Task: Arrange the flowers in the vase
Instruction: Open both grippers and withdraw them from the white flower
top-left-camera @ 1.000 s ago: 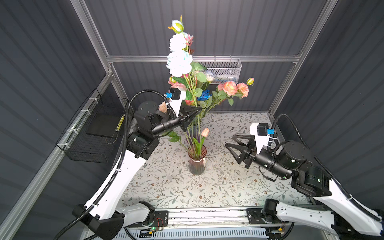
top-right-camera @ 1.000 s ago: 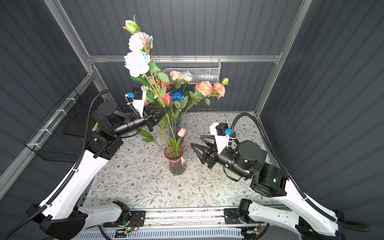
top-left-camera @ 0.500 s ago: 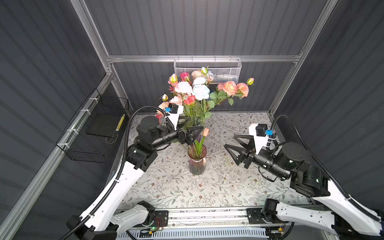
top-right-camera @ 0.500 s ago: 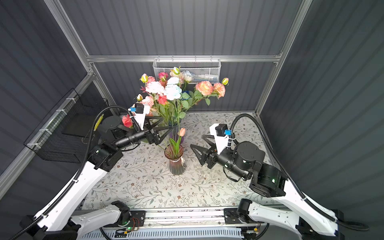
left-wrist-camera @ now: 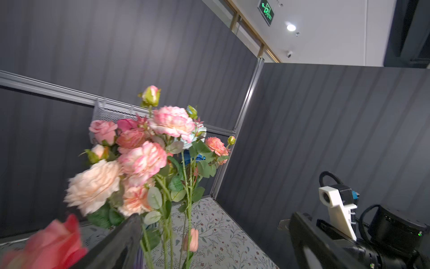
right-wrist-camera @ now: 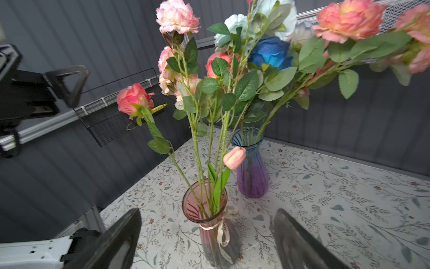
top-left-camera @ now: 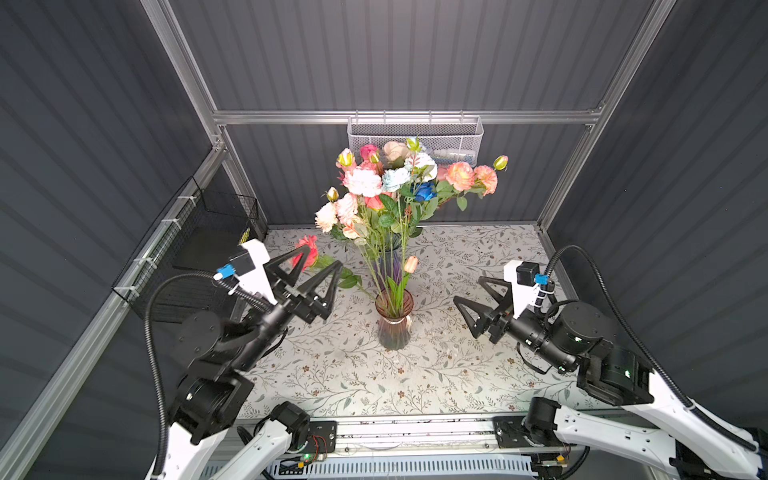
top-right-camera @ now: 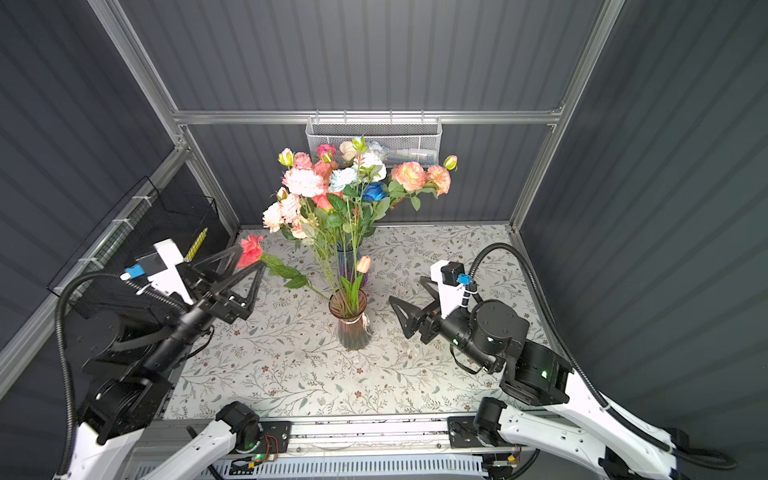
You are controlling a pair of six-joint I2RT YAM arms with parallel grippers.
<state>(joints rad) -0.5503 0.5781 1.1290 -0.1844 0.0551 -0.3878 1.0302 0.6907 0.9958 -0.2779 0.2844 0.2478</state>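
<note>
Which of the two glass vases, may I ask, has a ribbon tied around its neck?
The pink glass vase in front; the blue-purple glass vase behind lacks one.

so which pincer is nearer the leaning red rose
Left. The left pincer stands open close beside the red rose, not touching; the right pincer is open on the far side of the pink vase.

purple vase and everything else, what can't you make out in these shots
Purple vase: clear only in the right wrist view; in both top views the flowers cover most of it.
Red rose: blurred and cut by the frame edge in the left wrist view.
White mesh basket contents: too small in both top views, partly behind the flowers.
Yellow object in the black wire basket: too small in a top view to name.
</note>
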